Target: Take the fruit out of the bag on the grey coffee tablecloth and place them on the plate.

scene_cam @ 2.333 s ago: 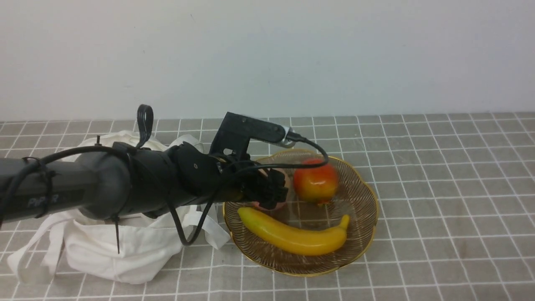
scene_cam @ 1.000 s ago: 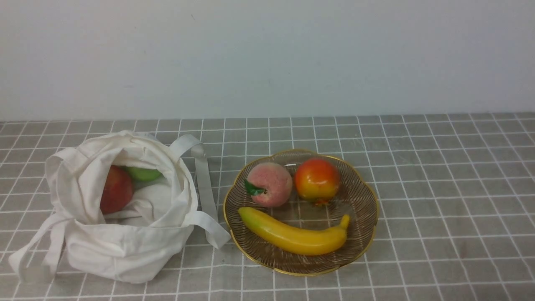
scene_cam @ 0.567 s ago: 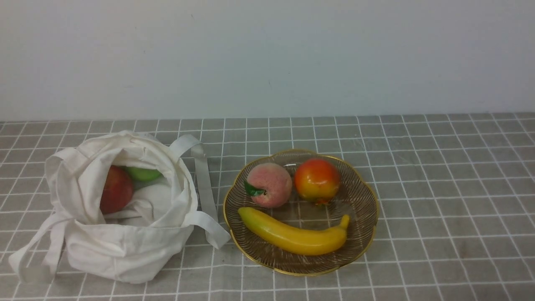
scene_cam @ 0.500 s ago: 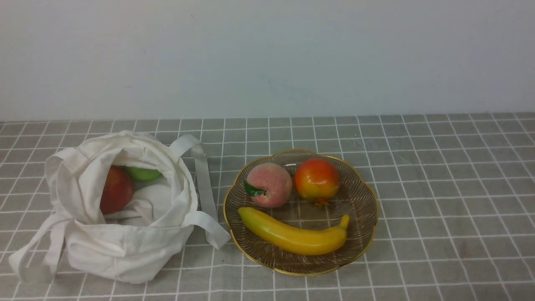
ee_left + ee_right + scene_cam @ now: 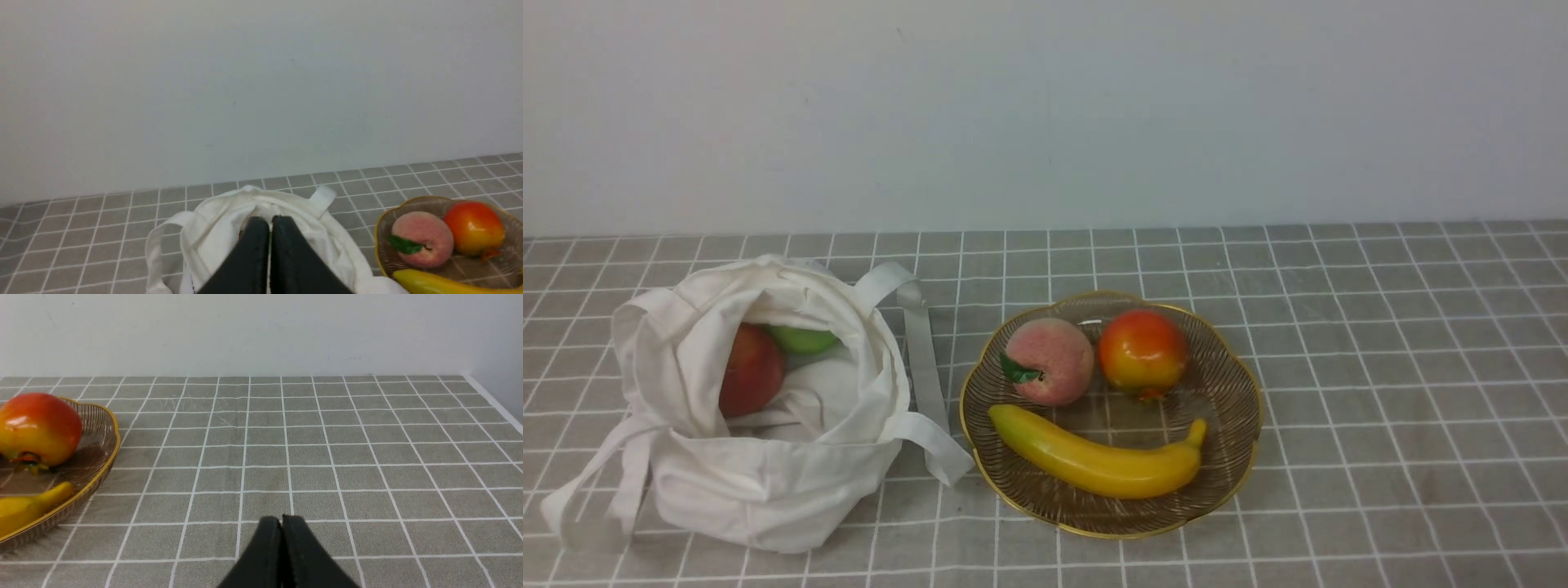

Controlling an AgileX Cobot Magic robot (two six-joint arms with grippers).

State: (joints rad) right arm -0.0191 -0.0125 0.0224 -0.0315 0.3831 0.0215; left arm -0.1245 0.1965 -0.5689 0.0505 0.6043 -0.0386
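Front view: on the grey checked tablecloth [image 5: 1380, 343], a white cloth bag [image 5: 760, 482] near the left edge holds a red apple [image 5: 750, 371] and green fruit [image 5: 803, 338]. Beside it, the glass plate [image 5: 1232, 425] carries a peach [image 5: 1048, 360], a red-orange fruit [image 5: 1141, 351] and a banana [image 5: 1094, 461].

Left wrist view: the left gripper [image 5: 269, 222], jaws pressed together and empty, hangs before the bag [image 5: 212, 220].

Right wrist view: the right gripper [image 5: 281, 522], also closed on nothing, hangs over bare cloth [image 5: 367, 437] toward the right edge.

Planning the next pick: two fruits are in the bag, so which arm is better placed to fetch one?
Probably the left. The left gripper, shut and empty, points at the bag holding the red apple and green fruit; the right gripper faces bare tablecloth beyond the plate.
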